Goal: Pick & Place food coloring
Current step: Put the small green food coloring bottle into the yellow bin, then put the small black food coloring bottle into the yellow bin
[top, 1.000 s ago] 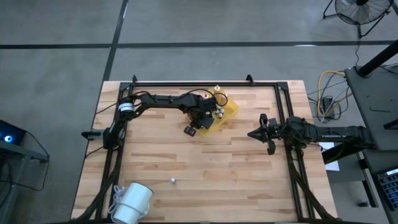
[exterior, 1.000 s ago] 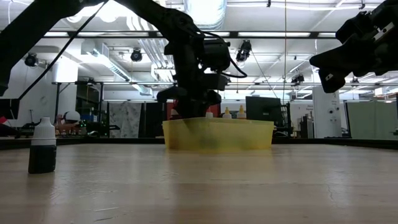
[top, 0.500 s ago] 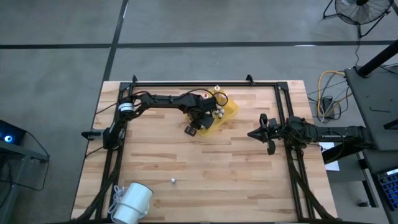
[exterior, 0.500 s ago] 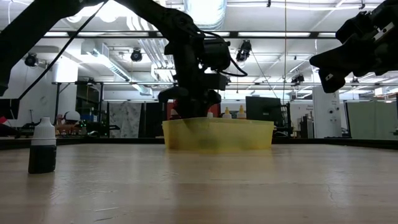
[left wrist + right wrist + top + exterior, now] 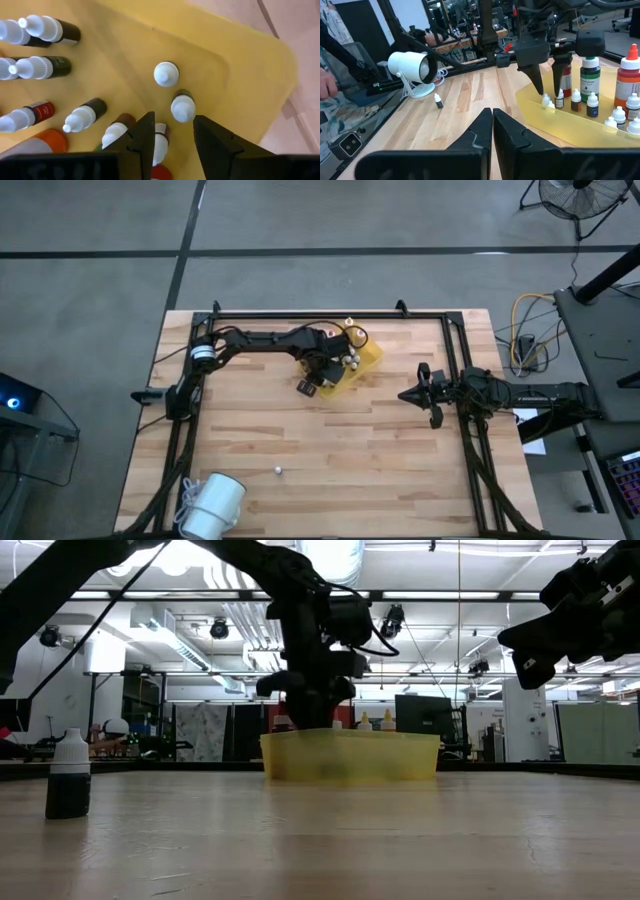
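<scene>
Release step: left gripper (image 5: 170, 131) jaws part-open, empty, over yellow tray (image 5: 240, 75); food coloring bottle (image 5: 182, 106) stands just beyond the tips. Right gripper (image 5: 492, 122) closed, idle. Next: retract, fetch bottle on tabletop (image 5: 69, 775).

A yellow tray (image 5: 369, 362) sits on the wooden table (image 5: 380, 450), and a white lamp (image 5: 212, 505) lies far off at the table's corner.
</scene>
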Robot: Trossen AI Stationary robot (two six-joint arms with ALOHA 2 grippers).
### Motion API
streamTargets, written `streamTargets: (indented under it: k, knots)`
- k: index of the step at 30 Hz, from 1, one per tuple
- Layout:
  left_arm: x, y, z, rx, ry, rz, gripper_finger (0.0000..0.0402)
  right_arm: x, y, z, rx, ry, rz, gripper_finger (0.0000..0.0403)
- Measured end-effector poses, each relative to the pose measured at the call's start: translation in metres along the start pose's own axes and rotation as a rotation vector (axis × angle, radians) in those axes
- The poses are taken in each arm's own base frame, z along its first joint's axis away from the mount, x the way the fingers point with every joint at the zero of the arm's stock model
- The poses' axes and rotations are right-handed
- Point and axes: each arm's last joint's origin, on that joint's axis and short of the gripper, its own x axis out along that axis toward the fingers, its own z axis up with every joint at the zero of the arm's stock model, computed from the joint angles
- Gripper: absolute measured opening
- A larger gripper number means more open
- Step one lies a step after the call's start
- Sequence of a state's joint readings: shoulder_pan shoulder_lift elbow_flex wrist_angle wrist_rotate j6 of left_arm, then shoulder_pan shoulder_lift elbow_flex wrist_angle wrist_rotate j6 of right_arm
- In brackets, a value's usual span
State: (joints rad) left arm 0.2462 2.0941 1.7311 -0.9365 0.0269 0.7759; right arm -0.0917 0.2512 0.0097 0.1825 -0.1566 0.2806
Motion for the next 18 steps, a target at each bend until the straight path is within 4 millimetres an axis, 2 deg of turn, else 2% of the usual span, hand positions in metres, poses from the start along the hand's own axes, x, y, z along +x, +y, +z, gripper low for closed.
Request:
streamTargets:
  k: [10, 18]
  knots:
    - [-0.019, 0.0, 0.002, -0.031, 0.037, -0.036, 0.0107, 0.0, 0.0, 0.0, 0.0, 0.001, 0.0, 0.0009]
    - [-0.045, -0.008, 0.025, -0.075, -0.012, -0.023, 0.0107, 0.0, 0.0, 0.0, 0.0, 0.0, 0.0, 0.0009]
